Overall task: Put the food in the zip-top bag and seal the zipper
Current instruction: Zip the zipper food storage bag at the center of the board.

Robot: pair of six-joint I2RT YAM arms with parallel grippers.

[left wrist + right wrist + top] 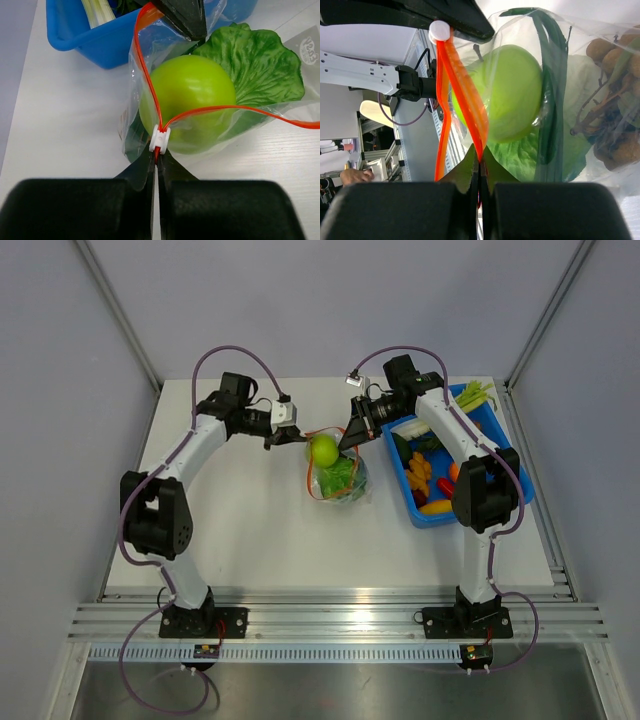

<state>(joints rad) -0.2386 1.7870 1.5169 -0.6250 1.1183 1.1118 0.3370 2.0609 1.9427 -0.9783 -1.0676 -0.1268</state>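
The clear zip-top bag (338, 476) hangs between both grippers over the table's middle. It holds a green apple (323, 449), a green lettuce leaf (260, 65) and a cluster of brown balls (612, 100). The orange-red zipper (150, 80) gapes open around the apple, its white slider (160, 138) at the left end. My left gripper (157, 152) is shut on the zipper just behind the slider. My right gripper (480, 160) is shut on one side of the zipper, partway along. Both also show in the top view, the left gripper (283, 438) and the right gripper (350, 436).
A blue bin (500, 455) stands at the right with green onions (474, 396), orange, red and yellow pieces (428, 480). It also shows in the left wrist view (95, 37), just behind the bag. Grey walls close the table on three sides.
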